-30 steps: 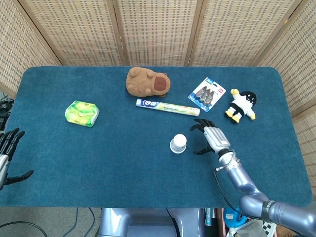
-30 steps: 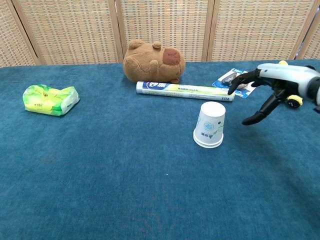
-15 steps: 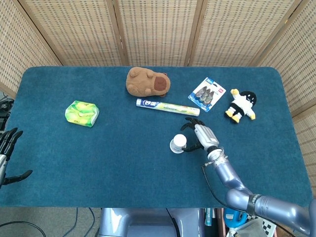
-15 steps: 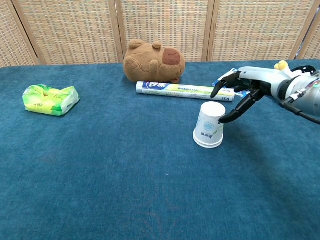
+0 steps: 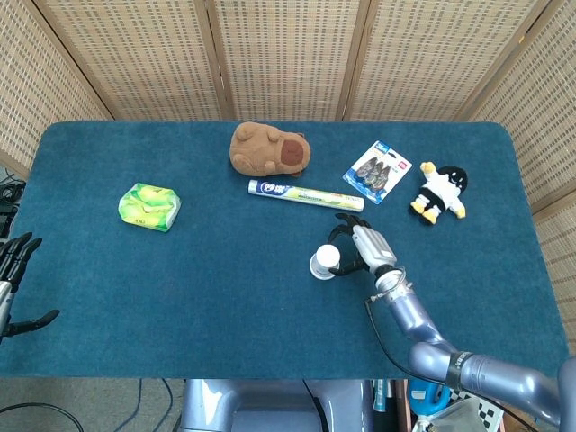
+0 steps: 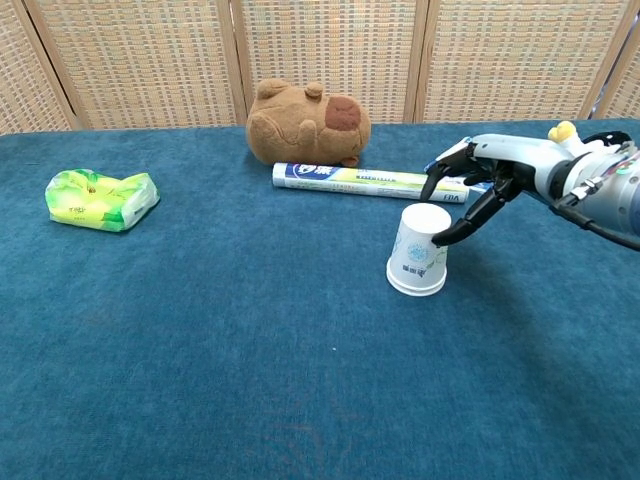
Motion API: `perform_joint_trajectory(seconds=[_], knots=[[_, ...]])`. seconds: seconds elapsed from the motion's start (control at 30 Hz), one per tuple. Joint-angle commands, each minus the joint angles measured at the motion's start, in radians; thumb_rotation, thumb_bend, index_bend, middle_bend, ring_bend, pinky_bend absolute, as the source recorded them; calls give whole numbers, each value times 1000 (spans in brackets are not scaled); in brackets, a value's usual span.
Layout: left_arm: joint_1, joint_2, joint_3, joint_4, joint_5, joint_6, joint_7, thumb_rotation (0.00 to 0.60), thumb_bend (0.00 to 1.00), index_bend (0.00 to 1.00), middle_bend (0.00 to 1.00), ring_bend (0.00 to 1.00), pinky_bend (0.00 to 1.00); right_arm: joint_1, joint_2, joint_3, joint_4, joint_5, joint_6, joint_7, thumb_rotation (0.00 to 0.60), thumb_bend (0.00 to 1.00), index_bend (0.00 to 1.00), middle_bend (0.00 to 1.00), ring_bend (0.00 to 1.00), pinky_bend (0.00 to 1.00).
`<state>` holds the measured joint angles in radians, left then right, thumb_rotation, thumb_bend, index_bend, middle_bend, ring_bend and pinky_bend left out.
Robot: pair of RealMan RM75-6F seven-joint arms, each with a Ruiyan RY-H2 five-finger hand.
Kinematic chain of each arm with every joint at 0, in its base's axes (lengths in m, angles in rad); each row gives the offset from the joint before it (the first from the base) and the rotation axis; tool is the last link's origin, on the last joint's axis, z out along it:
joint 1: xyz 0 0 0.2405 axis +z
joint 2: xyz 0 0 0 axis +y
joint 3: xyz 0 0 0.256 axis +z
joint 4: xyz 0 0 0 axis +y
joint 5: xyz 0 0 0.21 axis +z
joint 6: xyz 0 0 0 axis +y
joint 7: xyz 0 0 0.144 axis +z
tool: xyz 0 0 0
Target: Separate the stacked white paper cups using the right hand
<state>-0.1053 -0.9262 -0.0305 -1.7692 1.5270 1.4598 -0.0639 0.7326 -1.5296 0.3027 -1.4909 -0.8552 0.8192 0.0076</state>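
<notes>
1. The stacked white paper cups (image 6: 419,250) are standing upside down on the blue table (image 6: 200,330), just near of the long tube (image 6: 370,181) and right of centre.
2. The right hand (image 6: 487,180) is reaching in from the right, its fingers (image 6: 437,172) curling partly closed above and behind the cups' top.
3. Its thumb is lying against the right side of the cups near the top; whether it is actually pressing there I cannot tell, and nothing is being grasped.
4. The left hand (image 5: 13,274) is hanging off the table's left edge, fingers released and apart, holding nothing.
5. A brown plush (image 5: 268,149) is sitting far of the tube, a green packet (image 5: 149,206) well apart at the left.
</notes>
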Motion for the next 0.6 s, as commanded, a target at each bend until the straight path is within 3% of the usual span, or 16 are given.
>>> perform_joint_trajectory(seconds=[0.03, 0.6], knots=[[0, 0, 0, 2, 4, 3, -4, 600, 59, 0, 0, 0, 0, 0, -5, -1, 7, 1, -1, 6, 600, 131, 467, 181, 85, 109], [1, 0, 0, 8, 7, 9, -16, 600, 59, 0, 0, 0, 0, -2, -6, -4, -1, -10, 6, 22, 600, 182, 509, 189, 85, 109]])
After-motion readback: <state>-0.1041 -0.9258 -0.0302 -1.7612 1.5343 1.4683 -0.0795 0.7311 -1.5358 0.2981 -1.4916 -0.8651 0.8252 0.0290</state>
